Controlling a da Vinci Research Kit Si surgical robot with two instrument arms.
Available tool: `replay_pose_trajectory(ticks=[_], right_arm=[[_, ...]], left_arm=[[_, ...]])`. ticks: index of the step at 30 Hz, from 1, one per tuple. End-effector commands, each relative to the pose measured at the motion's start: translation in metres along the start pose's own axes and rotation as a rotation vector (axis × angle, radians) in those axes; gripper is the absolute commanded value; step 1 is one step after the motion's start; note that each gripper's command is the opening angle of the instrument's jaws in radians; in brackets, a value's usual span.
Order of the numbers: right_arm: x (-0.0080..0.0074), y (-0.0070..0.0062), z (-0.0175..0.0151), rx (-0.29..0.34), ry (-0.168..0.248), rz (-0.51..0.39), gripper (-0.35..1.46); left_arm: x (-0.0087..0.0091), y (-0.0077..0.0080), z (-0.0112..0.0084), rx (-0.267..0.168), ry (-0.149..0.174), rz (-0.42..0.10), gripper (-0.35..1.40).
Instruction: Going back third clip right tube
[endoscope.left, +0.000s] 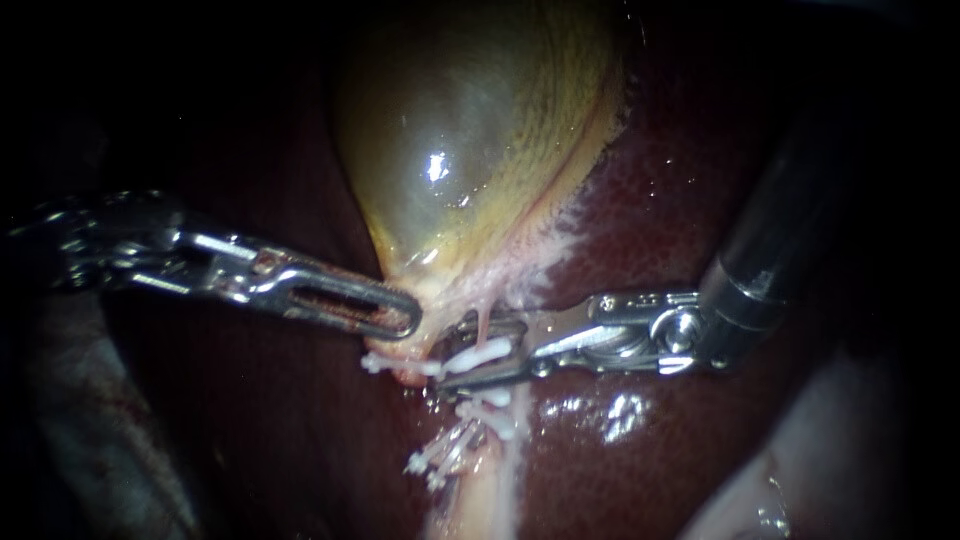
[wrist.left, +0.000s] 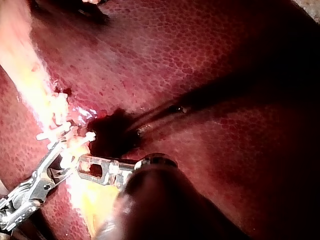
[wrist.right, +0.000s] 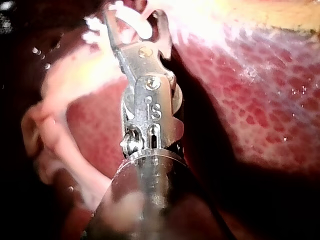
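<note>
- Endoscope view: the gallbladder (endoscope.left: 470, 130) fills the upper middle, yellow-green and glossy, and narrows to a pale neck where the two instruments meet
- The dark red liver (endoscope.left: 700, 200) lies around and beneath it on every side
- The left instrument (endoscope.left: 400, 318) comes in from the left. Its slotted jaws are narrow, lying close together, and their rounded tip pinches the pale neck of the gallbladder
- The right instrument (endoscope.left: 455, 358) comes in from the upper right, its dark shaft ending in a bright metal wrist, and its long jaws reach across to just under the neck
- Its jaws stand somewhat apart with a clear gap, and a white clip (endoscope.left: 487, 351) lies crosswise between them. The right wrist view shows the same, with the two prongs spread and the white clip in the fork
- A pale tube (endoscope.left: 478, 495) runs from the neck down to the lower edge of the endoscope view. I cannot tell from that view whether it is the right or the left one
- The clip between the jaws sits at the top of this tube, just below the left instrument's tip
- A second white clip (endoscope.left: 490, 402) crosses the tube just below the right instrument's lower jaw
- A third white clip (endoscope.left: 440, 458) lies further down, tilted, near the second
- In the left wrist view the two instruments' tips nearly touch at the bright pale tissue, with the clips just ahead of them
</note>
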Motion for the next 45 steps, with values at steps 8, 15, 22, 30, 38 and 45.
replay_pose_trajectory(ticks=[8, 15, 22, 30, 38, 45], right_arm=[[0.0003, -0.0001, -0.0008, 0.004, 0.004, -0.019, 0.49], [0.0007, -0.0007, -0.0008, 0.01, 0.051, -0.028, 0.51], [0.0008, -0.002, -0.0003, 0.046, 0.05, -0.038, 0.51], [0.0005, -0.0022, -0.0001, 0.064, 0.048, -0.047, 0.5], [0.0002, -0.0011, -0.0002, 0.064, 0.047, -0.048, 0.41], [0.0002, -0.001, -0.0005, 0.064, 0.05, -0.049, 0.44]], left_arm=[[0.0, 0.0, 0.0, 0.0, 0.0, 0.001, -0.35], [0.0, 0.0, 0.0, 0.0, 0.0, 0.001, -0.35], [0.0, 0.0, 0.0, 0.0, 0.0, 0.001, -0.35], [0.0, 0.0, 0.0, 0.0, 0.0, 0.001, -0.35], [0.0, 0.0, 0.0001, 0.0, 0.0, 0.001, -0.35], [0.0, 0.0, 0.0001, 0.0, 0.0, 0.001, -0.35]])
